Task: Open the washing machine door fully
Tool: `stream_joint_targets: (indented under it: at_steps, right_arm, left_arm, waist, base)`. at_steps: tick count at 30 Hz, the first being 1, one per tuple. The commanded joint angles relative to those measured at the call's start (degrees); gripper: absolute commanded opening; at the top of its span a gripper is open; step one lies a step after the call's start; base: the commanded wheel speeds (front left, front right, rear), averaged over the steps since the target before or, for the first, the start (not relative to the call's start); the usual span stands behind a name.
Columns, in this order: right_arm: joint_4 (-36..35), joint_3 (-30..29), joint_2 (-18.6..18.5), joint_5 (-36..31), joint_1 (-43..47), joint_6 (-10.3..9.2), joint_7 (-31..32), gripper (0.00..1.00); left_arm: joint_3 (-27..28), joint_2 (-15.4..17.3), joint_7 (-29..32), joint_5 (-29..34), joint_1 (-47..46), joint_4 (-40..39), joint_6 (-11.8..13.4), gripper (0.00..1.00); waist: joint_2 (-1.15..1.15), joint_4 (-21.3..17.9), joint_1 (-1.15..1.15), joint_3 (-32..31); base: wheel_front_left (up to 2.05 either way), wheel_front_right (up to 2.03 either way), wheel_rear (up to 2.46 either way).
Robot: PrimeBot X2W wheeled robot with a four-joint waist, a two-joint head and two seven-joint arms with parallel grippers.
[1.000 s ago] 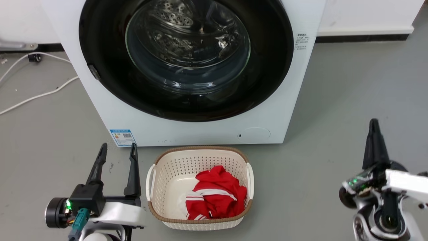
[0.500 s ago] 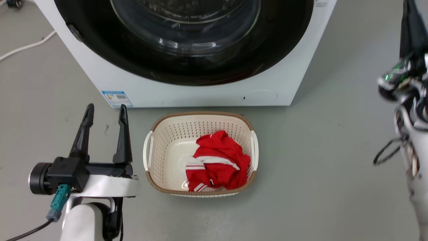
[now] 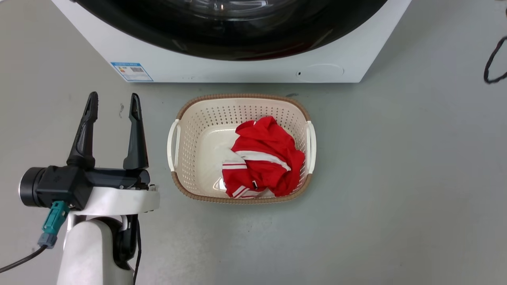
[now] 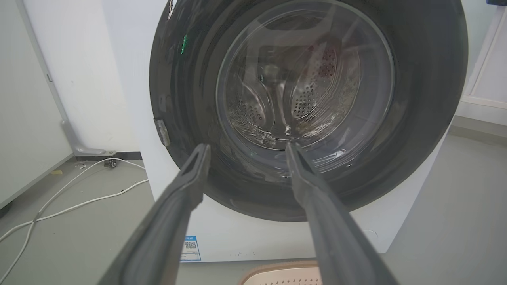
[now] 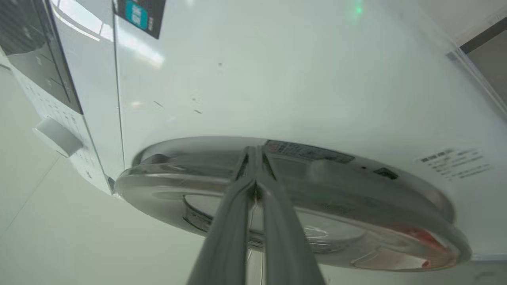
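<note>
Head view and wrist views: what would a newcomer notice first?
The red garment in the cream basket, in front of the washer, draws the eye in the head view. Next comes the glossy black door, apparently closed, seen between the open left tool's fingers in its wrist view. The right tool, shut, points at the door's rim.

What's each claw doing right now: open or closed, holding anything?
Left claw: open, empty.
Right claw: closed, nothing held, tips toward the washing machine door.
</note>
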Motion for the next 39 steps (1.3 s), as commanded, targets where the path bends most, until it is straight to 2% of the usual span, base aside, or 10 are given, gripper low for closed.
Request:
stream_joint_targets:
  at_steps: [1, 7, 18, 29, 39]
  right_arm:
    - [3.34, 0.66, 0.93, -0.98, -2.95, 0.00, 0.58, 0.00]
    - [11.62, 2.58, 3.04, -3.41, -9.41, 0.00, 3.07, 0.00]
    - [18.51, 2.52, 6.04, -4.35, -15.82, 0.01, 3.87, 0.00]
    - [18.68, 3.87, 6.65, -4.45, -17.50, 0.01, 13.85, 0.00]
    - [14.12, 4.95, 6.41, -3.43, -11.59, 0.00, 22.75, 0.00]
  left_arm:
    - [0.03, 0.27, -0.13, 0.12, -1.13, -0.32, -0.19, 1.00]
    - [-0.02, 0.70, -0.13, 0.09, -2.29, -0.93, -0.31, 1.00]
    - [-0.46, 1.28, -0.13, 0.38, -3.46, -1.26, -0.48, 1.00]
    - [-0.49, 1.28, -0.13, 0.41, -3.79, -1.08, -0.54, 1.00]
    - [-0.87, 0.82, -0.13, 0.24, -2.88, -0.03, -0.55, 1.00]
  waist:
    - [0.00, 0.35, -0.01, 1.32]
    - [0.00, 0.66, -0.01, 3.31]
    - [0.00, 0.72, -0.01, 5.46]
    - [0.00, 0.58, -0.01, 5.63]
    - [0.00, 0.17, -0.01, 2.89]
  base:
    - [0.00, 0.00, 0.00]
    - [0.00, 0.00, 0.00]
    - [0.00, 0.00, 0.00]
    - [0.00, 0.00, 0.00]
    - [0.00, 0.00, 0.00]
